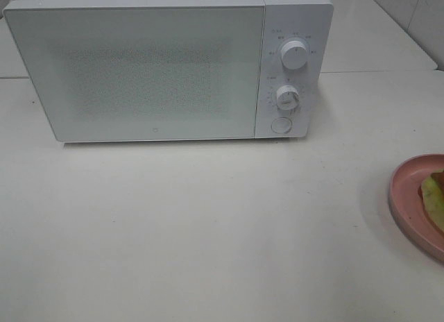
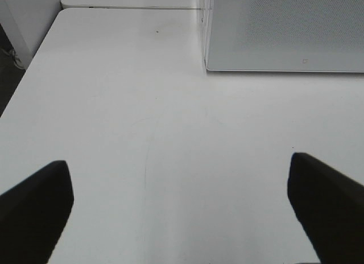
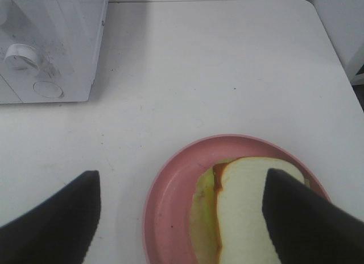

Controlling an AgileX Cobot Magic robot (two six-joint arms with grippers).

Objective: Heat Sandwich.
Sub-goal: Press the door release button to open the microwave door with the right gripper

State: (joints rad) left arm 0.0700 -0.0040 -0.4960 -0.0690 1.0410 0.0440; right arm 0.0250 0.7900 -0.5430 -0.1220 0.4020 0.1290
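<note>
In the high view the pink plate (image 1: pixel 408 191) is cut off by the right edge, and only a sliver of the sandwich (image 1: pixel 431 197) shows on it. Neither arm appears there. The microwave (image 1: pixel 152 65) stands at the back of the white surface (image 1: pixel 208 232); its speckled door (image 1: pixel 139 72) is shut and hides the inside.

In the right wrist view the sandwich lies on the plate, pale bread uppermost, with yellow-green and orange-brown layers along one side. One dark finger (image 3: pixel 307 218) covers part of it, perhaps without touching. The right pincer (image 3: pixel 182 178) is spread wide and holds nothing. The left pincer (image 2: pixel 177 163) is also wide apart and empty above the bare surface.
</note>
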